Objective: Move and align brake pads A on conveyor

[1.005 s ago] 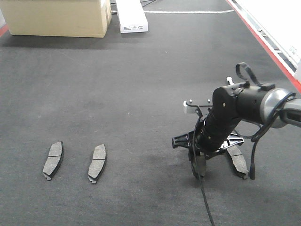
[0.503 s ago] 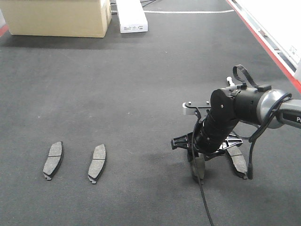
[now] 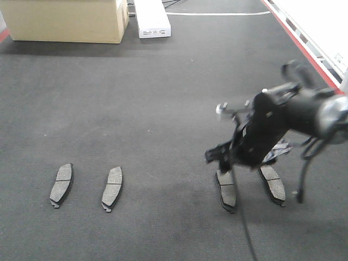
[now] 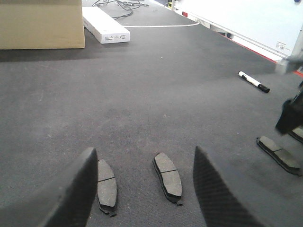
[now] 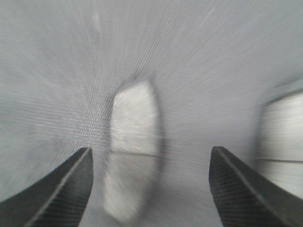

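Two jaws of the right gripper (image 5: 149, 189) stood wide apart and empty, hovering blurred just above the conveyor (image 3: 163, 98). One brake pad (image 3: 227, 190) lay flat on the belt directly below and between the fingers, not touching them; a second pad (image 3: 272, 185) lay just beside it toward the belt's red edge. Beyond the right arm, a black-and-white marker pen (image 4: 253, 81) lay on the belt, apart from the pads. The left gripper (image 4: 142, 189) also stood wide and empty, high over the belt, with two more pads (image 4: 107, 185) (image 4: 168, 177) lying side by side between and just ahead of its fingers. Farther up the belt sat a cardboard box (image 3: 68, 20) and a white carton (image 3: 152, 19).
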Motion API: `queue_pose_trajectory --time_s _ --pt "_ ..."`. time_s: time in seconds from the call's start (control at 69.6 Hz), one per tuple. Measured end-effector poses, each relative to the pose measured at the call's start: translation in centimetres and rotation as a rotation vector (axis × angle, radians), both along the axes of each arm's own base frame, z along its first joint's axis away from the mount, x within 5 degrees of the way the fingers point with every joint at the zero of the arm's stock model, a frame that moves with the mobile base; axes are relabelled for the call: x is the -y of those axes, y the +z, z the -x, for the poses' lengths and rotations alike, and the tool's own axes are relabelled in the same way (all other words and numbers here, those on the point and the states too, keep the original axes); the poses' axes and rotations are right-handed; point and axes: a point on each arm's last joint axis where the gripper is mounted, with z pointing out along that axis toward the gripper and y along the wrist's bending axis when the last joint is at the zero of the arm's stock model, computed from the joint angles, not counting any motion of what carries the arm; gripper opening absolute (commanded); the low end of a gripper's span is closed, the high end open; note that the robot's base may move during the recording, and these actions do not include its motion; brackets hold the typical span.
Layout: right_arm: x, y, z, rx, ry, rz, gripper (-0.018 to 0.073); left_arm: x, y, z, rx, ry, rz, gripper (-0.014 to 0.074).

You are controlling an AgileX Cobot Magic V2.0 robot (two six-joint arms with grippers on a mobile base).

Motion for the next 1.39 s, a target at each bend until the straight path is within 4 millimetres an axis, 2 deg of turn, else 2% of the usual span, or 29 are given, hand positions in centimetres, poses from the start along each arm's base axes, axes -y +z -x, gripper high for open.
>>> queue_pose_trajectory --time_s 0.201,0.33,0.431,0.733,0.876,1.063,1.207,1.393 --pt "1.5 6.4 2.2 0.182 0.024 0.017 0.0505 0.0 0.0 0.0 0.000 0.000 0.000 0.0439" --pt "2.4 10.0 4.5 0.303 0.024 -0.019 0.0505 0.0 0.0 0.0 0.000 0.000 0.000 0.0439" --pt "3.3 11.2 6.7 0.372 0.027 -0.045 0.0505 0.0 0.0 0.0 0.000 0.000 0.000 0.0439" --pt "6.6 13.5 15.6 0.631 0.037 -0.141 0.0505 0.0 0.0 0.0 0.000 0.000 0.000 0.0439" --pt "8.1 13.7 19.5 0.735 0.036 -0.176 0.0505 0.0 0.0 0.0 0.000 0.000 0.000 0.0439" --pt "9.9 12.4 24.3 0.849 0.033 -0.216 0.0505 0.0 0.0 0.0 0.000 0.000 0.000 0.0439" --pt "10.9 10.5 26.9 0.915 0.032 -0.236 0.0505 0.0 0.0 0.0 0.000 0.000 0.000 0.0439" --pt "11.7 8.1 29.0 1.023 0.039 -0.272 0.0505 0.0 0.0 0.0 0.000 0.000 0.000 0.0439"
